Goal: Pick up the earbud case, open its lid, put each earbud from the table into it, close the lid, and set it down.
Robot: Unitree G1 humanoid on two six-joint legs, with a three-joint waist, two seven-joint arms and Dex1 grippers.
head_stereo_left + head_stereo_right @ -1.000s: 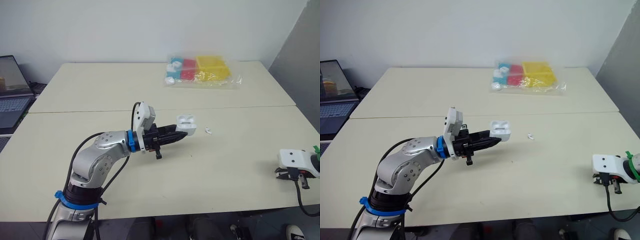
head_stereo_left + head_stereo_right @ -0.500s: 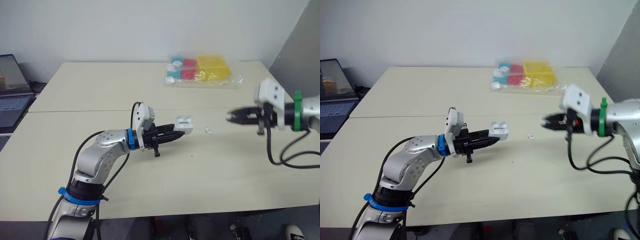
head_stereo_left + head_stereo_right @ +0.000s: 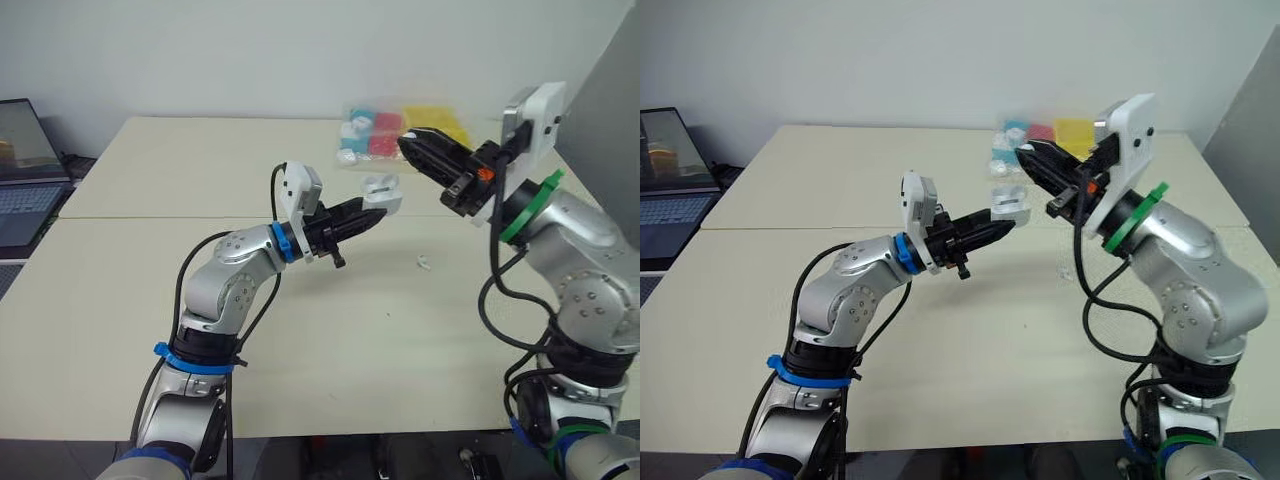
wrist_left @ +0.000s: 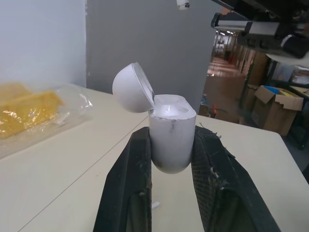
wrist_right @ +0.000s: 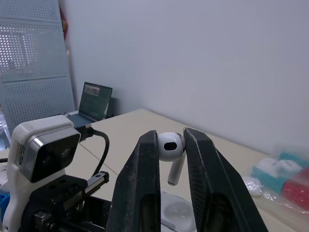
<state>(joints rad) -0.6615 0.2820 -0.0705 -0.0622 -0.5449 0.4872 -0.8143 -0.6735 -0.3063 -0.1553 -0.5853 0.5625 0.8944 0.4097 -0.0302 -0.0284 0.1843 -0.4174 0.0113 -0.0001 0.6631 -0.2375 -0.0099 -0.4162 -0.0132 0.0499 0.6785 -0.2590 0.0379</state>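
Left gripper (image 3: 372, 214) was clamped on the earbud case (image 4: 171, 133) and held it up off the table (image 3: 150, 290). The lid (image 4: 133, 88) was flipped open and tilted back. Right gripper (image 3: 410, 144) was pinching one earbud (image 5: 170, 147) by its head, stem pointing down, just above the open case with a gap between them. Second earbud (image 3: 423, 264) lay on the table, right of the case and nearer the robot. Plastic bag (image 3: 375, 128) of coloured parts sat at the far edge. Laptop (image 3: 25, 170) was off to the left.

Left claw (image 3: 376, 213), right claw (image 3: 406, 143) both clamped, raised, tips facing.
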